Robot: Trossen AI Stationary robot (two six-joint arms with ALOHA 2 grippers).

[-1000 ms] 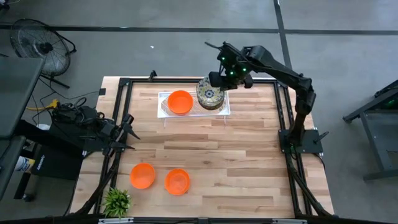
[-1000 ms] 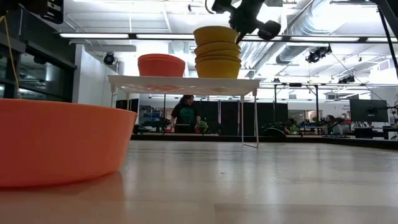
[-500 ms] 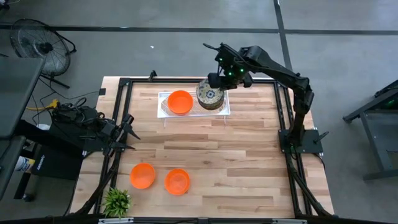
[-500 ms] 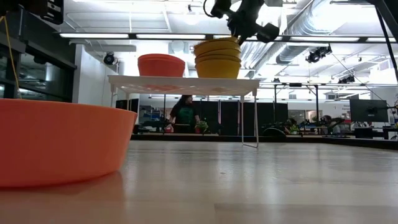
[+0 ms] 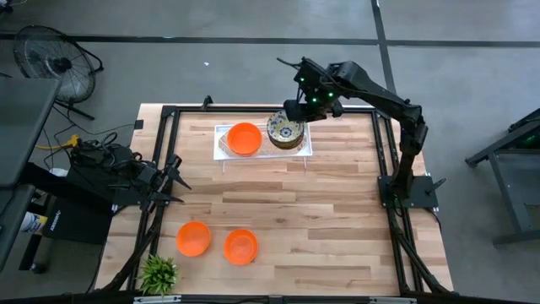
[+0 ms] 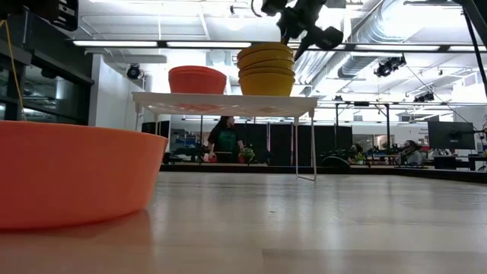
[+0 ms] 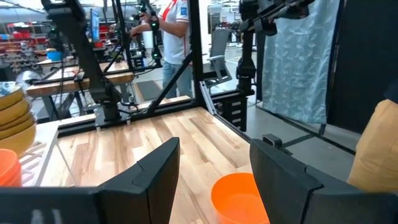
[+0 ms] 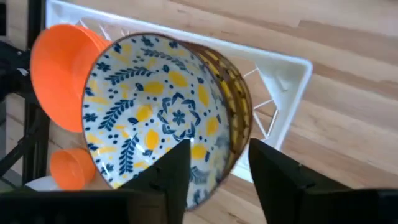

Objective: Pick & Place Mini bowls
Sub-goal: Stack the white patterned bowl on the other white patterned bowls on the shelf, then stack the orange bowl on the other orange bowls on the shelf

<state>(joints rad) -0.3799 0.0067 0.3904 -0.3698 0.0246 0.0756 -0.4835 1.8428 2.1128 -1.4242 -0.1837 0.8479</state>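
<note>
Hovering right pincer, parted, above unlabelled patterned bowls.

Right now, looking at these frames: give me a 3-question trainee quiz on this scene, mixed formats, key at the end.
1. True or false: the right pincer is clamped on the floral bowl stack.
2. How many orange bowls sit on the bare table, off the white tray?
3. Beside the stack on the tray is: A) a plant B) an orange bowl C) nothing

Key: 1 false, its fingers are spread just above the stack's rim; 2 two; 3 B.
</note>
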